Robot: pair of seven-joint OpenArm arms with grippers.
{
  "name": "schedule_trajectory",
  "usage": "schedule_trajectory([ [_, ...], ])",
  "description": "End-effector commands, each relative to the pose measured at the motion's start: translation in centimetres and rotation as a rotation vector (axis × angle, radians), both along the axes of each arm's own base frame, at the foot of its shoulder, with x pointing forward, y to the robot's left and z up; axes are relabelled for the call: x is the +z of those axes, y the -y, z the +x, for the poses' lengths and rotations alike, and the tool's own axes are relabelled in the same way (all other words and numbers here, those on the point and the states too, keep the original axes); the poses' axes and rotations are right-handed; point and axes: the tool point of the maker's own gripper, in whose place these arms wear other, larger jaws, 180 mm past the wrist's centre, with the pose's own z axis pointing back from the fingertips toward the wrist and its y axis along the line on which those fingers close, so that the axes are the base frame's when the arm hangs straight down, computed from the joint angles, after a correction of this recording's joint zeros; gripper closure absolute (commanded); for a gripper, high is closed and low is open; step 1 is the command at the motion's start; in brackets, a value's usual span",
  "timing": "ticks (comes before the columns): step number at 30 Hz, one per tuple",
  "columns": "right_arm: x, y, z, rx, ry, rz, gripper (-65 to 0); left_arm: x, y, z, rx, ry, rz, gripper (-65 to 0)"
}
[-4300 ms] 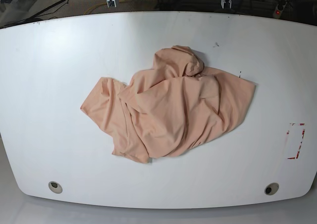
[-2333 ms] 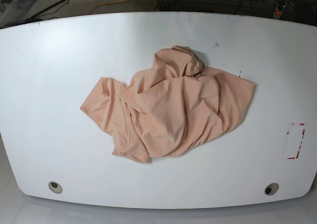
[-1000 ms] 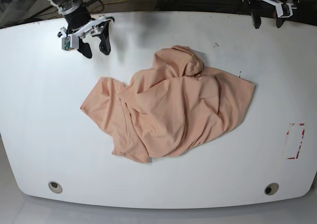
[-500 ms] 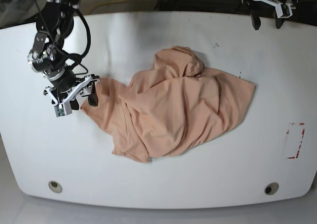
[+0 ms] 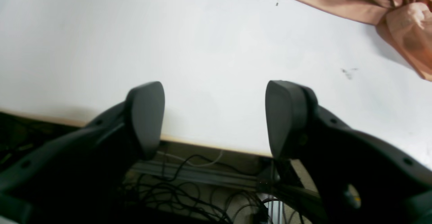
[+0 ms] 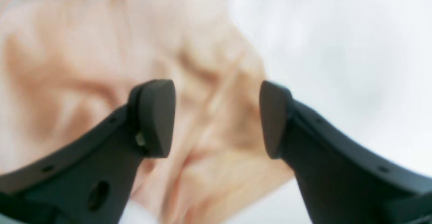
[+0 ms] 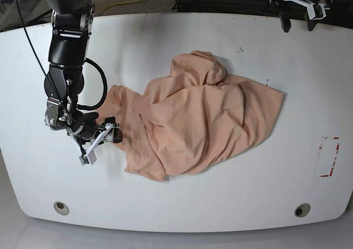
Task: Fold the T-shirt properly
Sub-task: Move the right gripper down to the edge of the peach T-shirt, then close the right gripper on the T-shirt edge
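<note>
I see the T-shirt (image 7: 193, 119) lying crumpled in a loose heap near the middle of the white desk (image 7: 44, 183), nothing yet flattened or folded. I have my right gripper (image 7: 99, 137) low at the heap's edge nearest the desk's left side, probably to catch a hem and spread the cloth. Its jaws stand open, straddling wrinkled fabric in the wrist view, gripping nothing. My left gripper (image 7: 298, 19) waits at the desk's far right edge, well apart from the shirt, jaws wide open and empty.
</note>
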Motion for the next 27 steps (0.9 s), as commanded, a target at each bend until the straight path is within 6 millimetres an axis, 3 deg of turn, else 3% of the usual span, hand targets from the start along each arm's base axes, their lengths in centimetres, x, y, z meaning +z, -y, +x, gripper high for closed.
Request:
schedule_trajectory([
  [1,1.1,-0.1,2.3,-0.007,0.062,0.034,-37.9,0.8,-0.1,0.1,-0.005,0.028,0.008,-43.3],
  [4,0.3,0.5,3.0,0.002,0.053,0.009,-38.0,0.8,-0.1,0.1,-0.005,0.028,0.006,-43.3],
  [11,-1.8,-1.1,3.4,0.040,0.070,-0.001,-38.0,0.8,0.0,0.1,-0.007,0.028,0.005,-43.3],
  [19,-3.8,-0.1,2.9,0.049,0.072,-0.085,-37.9,0.8,0.0,0.2,-0.014,0.027,0.007,-43.3],
  [24,-2.6,-0.2,3.0,0.065,0.136,-0.102,-37.7,0.9,0.0,0.3,-0.019,0.029,0.011,-43.3],
  [27,-0.9,1.1,3.2,0.056,0.177,-0.129,-37.9,0.9,-0.1,0.6,-0.019,0.038,0.012,-43.3],
])
